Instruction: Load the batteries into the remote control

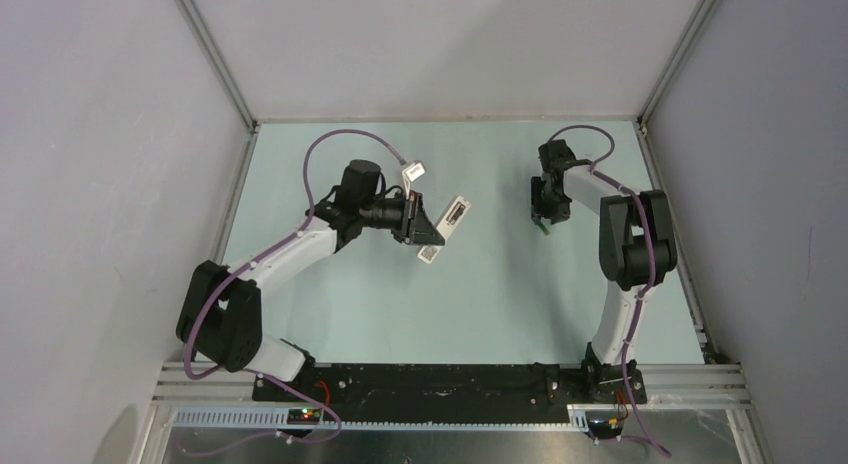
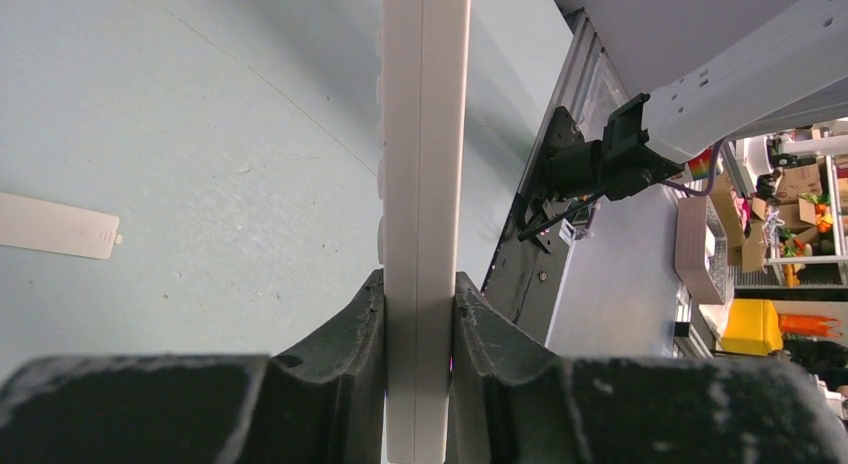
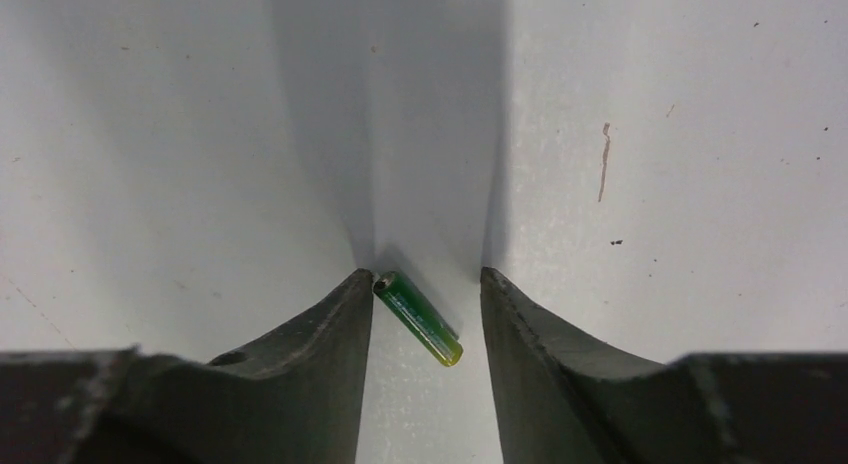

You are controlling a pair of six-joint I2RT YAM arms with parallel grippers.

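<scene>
Lying slantwise on the table (image 3: 700, 134), lower centre of the right wrist view: one battery (image 3: 418, 318), sitting between half-open jaws of the right gripper (image 3: 426, 276), apparently lined up for pickup; no second showing. One remote control (image 2: 425, 184) is being clamped edge-on by the left gripper (image 2: 420, 281), likely steadied for loading. One cover (image 2: 58, 225) is lying mid-left.

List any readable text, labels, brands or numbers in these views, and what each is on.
No legible text in any view.
remote control: plain white edge in the left wrist view; seen from above, too small to read.
battery: green wrap, no print that can be made out.
cover piece: faint ridges only, no text.
background clutter: blurred, unreadable.
</scene>
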